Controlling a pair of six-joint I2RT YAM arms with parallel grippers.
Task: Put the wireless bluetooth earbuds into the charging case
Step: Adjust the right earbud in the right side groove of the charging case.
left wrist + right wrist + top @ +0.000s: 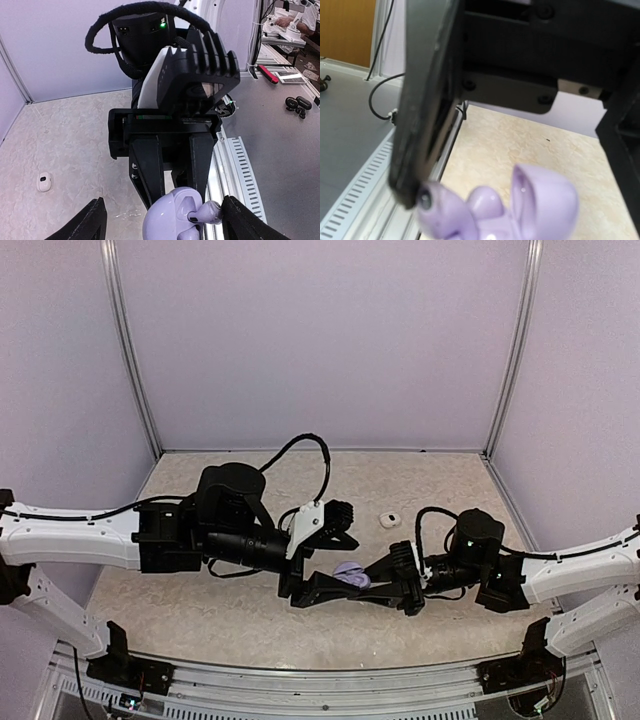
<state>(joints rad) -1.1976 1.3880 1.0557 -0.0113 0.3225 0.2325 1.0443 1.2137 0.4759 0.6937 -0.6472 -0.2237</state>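
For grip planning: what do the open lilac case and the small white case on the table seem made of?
Lilac charging case: apparently smooth moulded plastic, semi-gloss; soft highlights run over its rounded lid. White case: likely plastic as well, a smooth rounded shell; too small to judge its sheen.

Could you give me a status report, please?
Left gripper open, straddling case. Right gripper shut on case, lid up. Lilac bud at its rim. Nothing blocking.

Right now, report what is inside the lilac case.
A lilac earbud pokes out of the lilac case. A second may sit beside it; the wells below are hidden.
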